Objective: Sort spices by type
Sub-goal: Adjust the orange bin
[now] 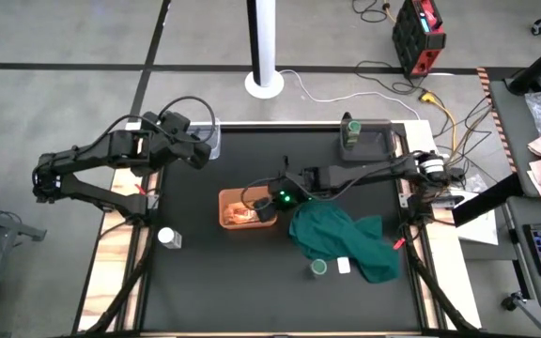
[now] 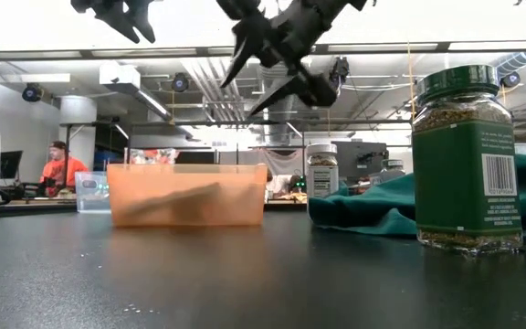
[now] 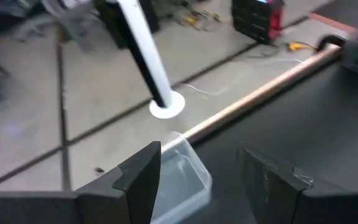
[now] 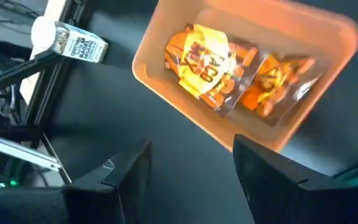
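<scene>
An orange bin [image 1: 224, 199] [image 2: 190, 196] sits mid-table and holds orange-red foil packets [image 4: 207, 59] [image 1: 242, 216]. My right gripper [image 1: 257, 199] [image 4: 191, 149] [image 2: 268, 73] hovers open above the bin's right end, touching nothing. A white-capped jar [image 1: 168, 238] [image 4: 67, 40] lies on its side at the table's left edge. One green-capped jar [image 1: 318, 268] [image 2: 468, 155] stands near the dark green cloth [image 1: 346, 239]. Another green-capped jar [image 1: 350, 130] stands in a grey tray at the far edge. My left gripper [image 1: 205, 148] [image 3: 197, 155] is open above a clear container [image 3: 182, 180] at the far left.
A small white block [image 1: 344, 266] lies by the cloth's near edge. The grey tray [image 1: 376, 141] sits at the far right. A white pole base [image 1: 264, 83] and cables lie on the floor beyond the table. A person in orange [image 2: 60, 169] is far off in the room.
</scene>
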`<state>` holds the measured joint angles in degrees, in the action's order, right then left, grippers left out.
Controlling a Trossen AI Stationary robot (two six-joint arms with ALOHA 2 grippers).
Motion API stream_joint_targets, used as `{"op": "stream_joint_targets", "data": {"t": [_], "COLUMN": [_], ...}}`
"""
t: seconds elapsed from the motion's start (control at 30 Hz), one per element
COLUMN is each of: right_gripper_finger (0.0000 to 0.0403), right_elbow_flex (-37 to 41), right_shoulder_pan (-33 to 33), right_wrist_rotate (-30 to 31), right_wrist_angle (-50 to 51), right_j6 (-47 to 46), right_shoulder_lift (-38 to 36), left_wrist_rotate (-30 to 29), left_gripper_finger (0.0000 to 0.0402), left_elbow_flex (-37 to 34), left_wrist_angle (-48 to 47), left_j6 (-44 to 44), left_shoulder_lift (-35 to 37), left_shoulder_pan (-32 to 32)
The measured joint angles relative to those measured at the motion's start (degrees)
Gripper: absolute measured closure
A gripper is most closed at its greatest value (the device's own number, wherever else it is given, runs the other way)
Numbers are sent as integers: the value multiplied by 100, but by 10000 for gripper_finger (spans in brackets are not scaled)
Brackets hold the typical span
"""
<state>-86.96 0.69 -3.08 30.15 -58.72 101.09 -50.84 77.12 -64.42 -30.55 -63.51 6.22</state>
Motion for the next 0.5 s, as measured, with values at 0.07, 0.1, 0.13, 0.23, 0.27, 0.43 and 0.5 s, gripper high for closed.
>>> {"op": "stream_joint_targets", "data": {"t": [0.07, 0.1, 0.13, 0.23, 0.27, 0.43, 0.5], "right_gripper_finger": [194, 195, 197, 204, 207, 234, 253], "right_elbow_flex": [0, 0, 0, 0, 0, 0, 0], "right_shoulder_pan": [-50, -82, -117, -227, -271, -567, -659], "right_wrist_rotate": [107, 164, 228, 613, 759, 754, 695], "right_wrist_angle": [228, 376, 520, 1059, 1220, 1789, 2071], "right_j6": [278, 456, 668, 1341, 1604, 2503, 2790], "right_shoulder_lift": [-225, -360, -497, -890, -1010, -1562, -1735], "left_wrist_rotate": [332, 560, 830, 1800, 2093, 3389, 3773], "left_gripper_finger": [209, 209, 209, 209, 209, 210, 214], "left_elbow_flex": [1, 0, 2, 2, 1, 2, 2], "left_wrist_angle": [0, -2, 7, 4, 4, -14, -21], "left_j6": [-2, -12, -27, -259, -402, -1201, -1262], "left_shoulder_lift": [0, 0, 0, -25, -47, -197, -322], "left_shoulder_pan": [-4, -4, -4, -4, -7, -176, -374]}}
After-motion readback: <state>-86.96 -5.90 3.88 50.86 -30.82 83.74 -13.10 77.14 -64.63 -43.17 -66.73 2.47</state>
